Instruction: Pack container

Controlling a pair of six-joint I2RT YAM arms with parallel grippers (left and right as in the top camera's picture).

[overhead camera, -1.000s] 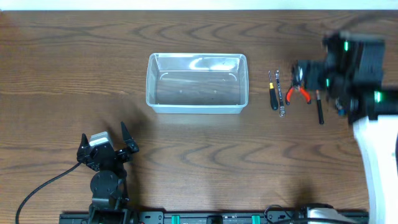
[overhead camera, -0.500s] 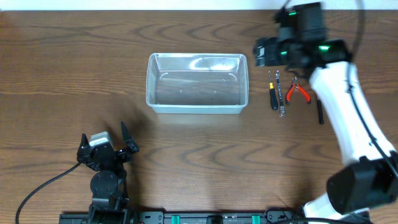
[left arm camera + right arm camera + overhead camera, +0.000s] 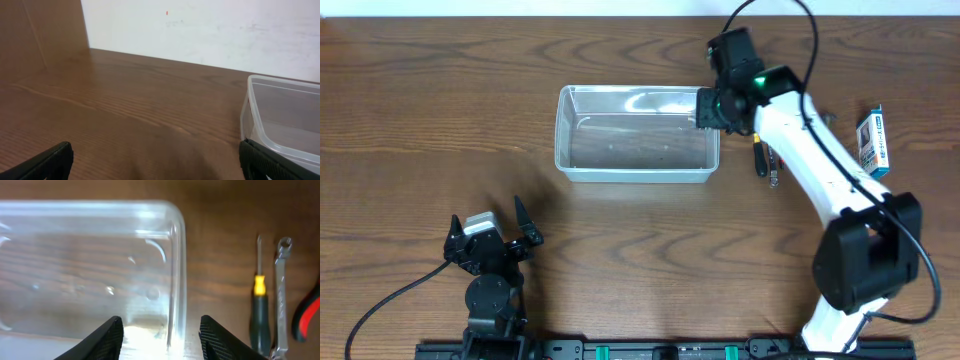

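The container (image 3: 562, 130) is a clear plastic tub, empty, in the middle of the table. My right gripper (image 3: 711, 108) hovers over its right end, jaws open and straddling the short right wall. In the right wrist view the container's wall (image 3: 177, 270) runs up between the two fingers of my right gripper (image 3: 161, 341), with a gap on each side. My left gripper (image 3: 488, 222) rests open near the front left, well away from the tub. The left wrist view shows the container (image 3: 287, 117) at the right edge, beyond my left gripper (image 3: 160, 167).
A black-and-yellow screwdriver (image 3: 760, 158) and a steel wrench (image 3: 773, 172) lie right of the tub. The right wrist view shows the screwdriver (image 3: 259, 310), the wrench (image 3: 281, 295) and red-handled pliers (image 3: 307, 315). A small blue-and-white box (image 3: 872, 143) lies at the far right.
My right arm has swung left from above the tools to the container's right end, and its jaws have narrowed. The blue-and-white box has come into sight. The left arm is still.
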